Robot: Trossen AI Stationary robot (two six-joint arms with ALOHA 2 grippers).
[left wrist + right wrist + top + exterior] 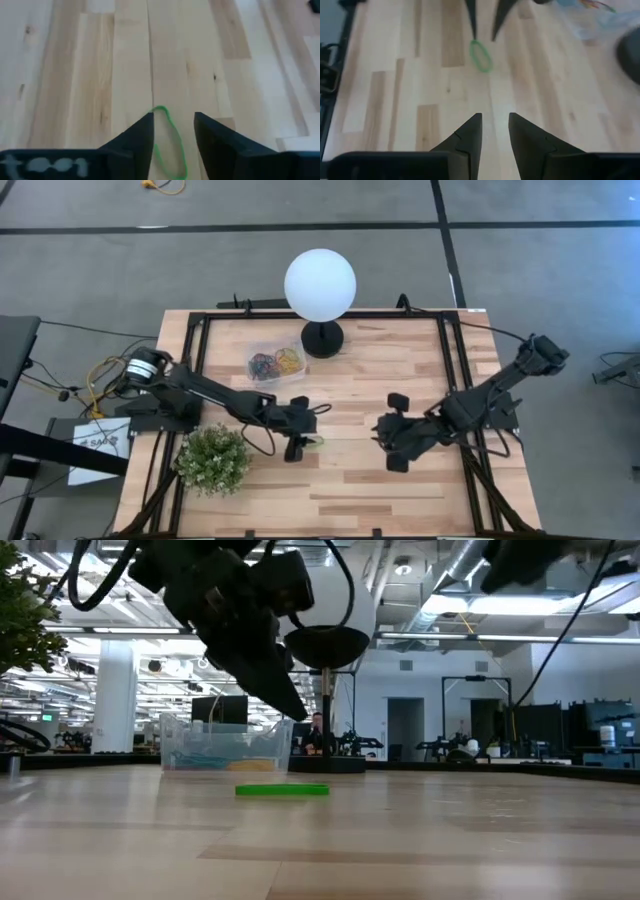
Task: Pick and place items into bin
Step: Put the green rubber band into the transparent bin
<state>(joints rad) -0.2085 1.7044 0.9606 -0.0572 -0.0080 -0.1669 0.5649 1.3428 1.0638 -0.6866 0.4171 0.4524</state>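
Green band: a thin loop lying flat on the wooden table, nearest the front of anything in play — it sits between the left gripper's two fingers, not lifted.
Left gripper: poised low over that loop, jaws parted with a clear gap, nothing held; from table height its tips hang just above the band.
Right gripper: moving over bare wood well to the right, pointing toward the band; its fingers stand a little apart and hold nothing.
Plant: the leafy pot just beside the left arm, at the front left.
Bin: the clear tub farther back, left of centre, already holding a tangle of coloured bands.
Lamp: white globe on a black base, just beside the bin's right end, farthest back.
Risk: the band is thin and flat, so I'd expect the fingers to close over it and come up with nothing if they aren't pressed to the wood — or to flick it aside. On the carry back, the lamp stands close enough to the bin to be knocked.
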